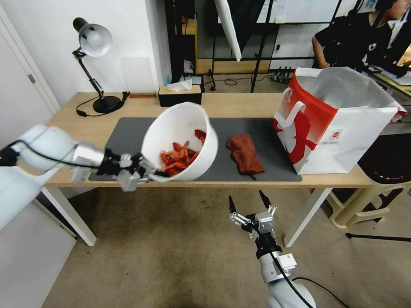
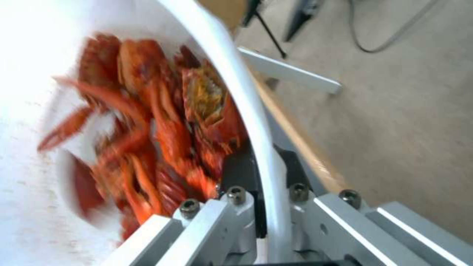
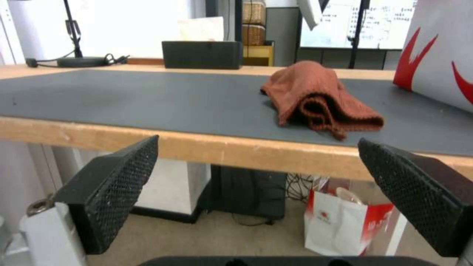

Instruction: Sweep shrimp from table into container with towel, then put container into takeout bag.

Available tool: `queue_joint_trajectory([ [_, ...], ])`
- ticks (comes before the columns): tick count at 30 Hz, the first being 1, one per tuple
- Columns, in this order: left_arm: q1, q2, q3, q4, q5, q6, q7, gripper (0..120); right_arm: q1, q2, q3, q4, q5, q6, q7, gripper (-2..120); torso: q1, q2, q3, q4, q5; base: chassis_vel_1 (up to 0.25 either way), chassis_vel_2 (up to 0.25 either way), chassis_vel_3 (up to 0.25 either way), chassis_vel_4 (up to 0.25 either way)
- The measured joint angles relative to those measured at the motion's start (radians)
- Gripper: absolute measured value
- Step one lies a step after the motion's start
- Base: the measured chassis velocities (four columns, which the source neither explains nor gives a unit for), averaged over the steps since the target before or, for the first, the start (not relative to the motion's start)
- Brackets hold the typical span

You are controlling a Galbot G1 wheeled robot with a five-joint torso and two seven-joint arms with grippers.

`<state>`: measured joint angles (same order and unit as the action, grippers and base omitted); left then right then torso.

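Observation:
My left gripper (image 1: 150,171) is shut on the rim of the white container (image 1: 177,128), which hangs tilted above the table's front edge with its mouth facing me. Red-orange shrimp (image 1: 177,158) lie heaped in its lower side; the left wrist view shows the shrimp (image 2: 162,125) against the container rim (image 2: 251,111) clamped between the fingers. The rust-brown towel (image 1: 245,154) lies crumpled on the grey mat (image 1: 128,134) of the table (image 1: 239,105). The red and white takeout bag (image 1: 329,124) stands open at the right. My right gripper (image 1: 247,199) waits open below the table's front edge, facing the towel (image 3: 320,96).
A black tissue box (image 1: 180,95) and a desk lamp (image 1: 96,55) stand along the table's back edge. A beige stool (image 1: 368,192) sits right of the table. Another small red and white bag (image 3: 345,223) rests on the floor under the table.

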<state>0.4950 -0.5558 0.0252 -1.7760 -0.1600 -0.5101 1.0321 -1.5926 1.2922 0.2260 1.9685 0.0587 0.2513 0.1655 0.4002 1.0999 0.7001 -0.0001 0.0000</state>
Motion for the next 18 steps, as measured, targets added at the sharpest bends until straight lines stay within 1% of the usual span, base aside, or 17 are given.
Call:
queue_joint_trajectory([
  [1,-0.019,-0.022,0.019,0.021,0.003,0.0,-0.012,0,-0.003,0.001,0.0,0.0,-0.002,0.001,0.0,100,0.0,0.0,0.0,0.0,0.0,0.0,0.0,0.0,0.0],
  [2,-0.019,-0.022,0.019,0.021,0.003,0.0,-0.012,0,-0.003,0.001,0.0,0.0,-0.002,0.001,0.0,100,0.0,0.0,0.0,0.0,0.0,0.0,0.0,0.0,0.0],
  [3,-0.031,-0.036,0.03,0.034,0.005,0.0,-0.019,0,-0.005,0.001,0.0,0.0,-0.003,0.001,0.0,100,0.0,0.0,0.0,0.0001,-0.0001,0.0,0.0,0.0,0.0],
  [4,-0.058,-0.062,0.052,0.06,0.01,0.0,-0.028,0,-0.007,0.001,0.001,0.001,-0.006,0.002,0.0,100,0.0,0.0,0.0,0.0002,0.0001,0.0,0.0,0.0,0.0],
  [5,-0.099,-0.102,0.08,0.1,0.018,0.0,-0.04,0,-0.009,0.001,0.001,0.003,-0.008,0.002,0.0,100,0.0,0.0,0.0,0.0003,-0.0001,0.0,0.0,0.0,0.0],
  [6,-0.099,-0.102,0.08,0.1,0.018,0.0,-0.04,0,-0.009,0.001,0.001,0.003,-0.008,0.002,0.0,100,0.0,0.0,0.0,0.0003,-0.0001,0.0,0.0,0.0,0.0],
  [7,-0.124,-0.123,0.095,0.121,0.021,-0.001,-0.045,0,-0.011,0.001,0.001,0.004,-0.009,0.002,0.0,100,0.0,0.0,0.0,0.0003,0.0,0.0,0.0,0.0,0.0],
  [8,-0.169,-0.157,0.122,0.156,0.028,-0.003,-0.052,0,-0.013,0.001,0.002,0.005,-0.011,0.002,0.0,100,0.0,0.0,0.0,0.0001,0.0002,0.0,0.0,0.0,0.0],
  [9,-0.169,-0.157,0.122,0.156,0.028,-0.003,-0.052,0,-0.013,0.001,0.002,0.005,-0.011,0.002,0.0,100,0.0,0.0,0.0,0.0001,0.0002,0.0,0.0,0.0,0.0],
  [12,-0.273,-0.244,0.179,0.239,0.057,-0.011,-0.054,0,-0.019,0.005,0.002,0.006,-0.016,0.002,0.0,100,0.0,0.0,0.0,-0.0001,0.0003,0.0,0.0,0.0,0.0],
  [13,-0.273,-0.244,0.179,0.239,0.057,-0.011,-0.054,0,-0.019,0.005,0.002,0.006,-0.016,0.002,0.0,100,0.0,0.0,0.0,-0.0001,0.0003,0.0,0.0,0.0,0.0],
  [14,-0.302,-0.269,0.196,0.263,0.068,-0.015,-0.054,0,-0.02,0.007,0.002,0.006,-0.018,0.003,0.0,100,0.0,0.0,0.0,-0.0001,0.0003,0.0,0.0,0.0,0.0],
  [15,-0.34,-0.303,0.221,0.302,0.083,-0.023,-0.052,0,-0.022,0.009,0.001,0.006,-0.021,0.003,0.0,100,0.0,0.0,0.0,-0.0001,0.0002,0.0,0.0,0.0,0.0],
  [16,-0.34,-0.303,0.221,0.302,0.083,-0.023,-0.052,0,-0.022,0.009,0.001,0.006,-0.021,0.003,0.0,100,0.0,0.0,0.0,-0.0001,0.0002,0.0,0.0,0.0,0.0],
  [18,-0.407,-0.361,0.282,0.371,0.101,-0.033,-0.049,0,-0.024,0.014,0.0,0.005,-0.028,0.004,0.0,100,0.0,0.0,0.0,0.0003,0.0004,0.0,0.0,0.0,0.0],
])
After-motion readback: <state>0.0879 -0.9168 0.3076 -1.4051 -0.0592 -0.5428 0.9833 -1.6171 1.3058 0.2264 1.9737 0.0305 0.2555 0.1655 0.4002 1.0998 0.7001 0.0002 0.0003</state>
